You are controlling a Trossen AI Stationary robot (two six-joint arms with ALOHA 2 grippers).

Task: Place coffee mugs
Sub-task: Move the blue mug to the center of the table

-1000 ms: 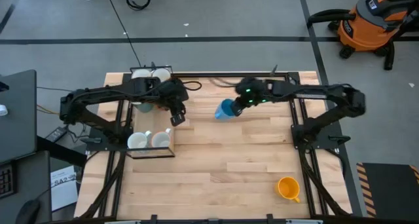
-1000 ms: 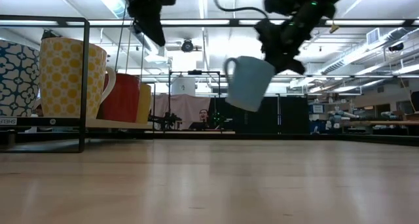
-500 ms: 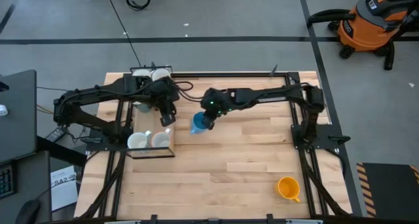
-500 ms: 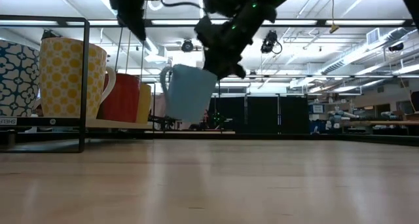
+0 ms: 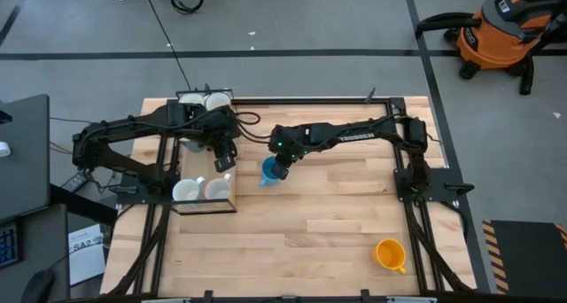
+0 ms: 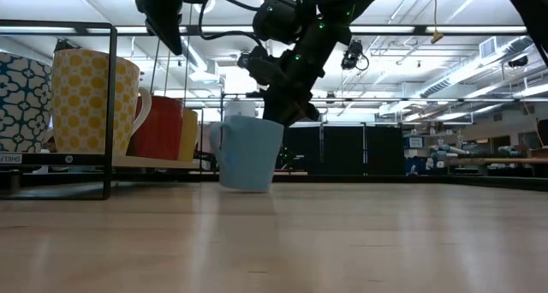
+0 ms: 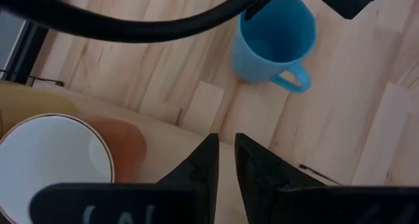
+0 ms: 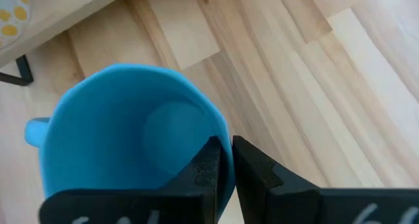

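High view shows one light blue mug (image 5: 268, 172) standing upright on the wooden table (image 5: 337, 223), just beside the metal rack (image 5: 205, 205) at the table's left side. The right gripper (image 5: 280, 166) is pinched on the mug's rim, one finger inside the wall and one outside, as the right wrist view shows; the low view shows the mug's base down on the wood. The left gripper (image 5: 223, 164) hangs above the rack, between it and the blue mug, its fingers nearly closed with only a thin gap and nothing held. Two white mugs (image 5: 201, 190) sit side by side on the rack's near end, and two more pale mugs (image 5: 205, 100) show at its far end. One orange mug (image 5: 390, 253) lies well apart from the rack, near the table's front right corner. Low view shows four mugs on the rack: one blue-and-white patterned (image 6: 21, 100), one yellow-dotted (image 6: 90, 104), one red (image 6: 163, 127), one plain yellow.
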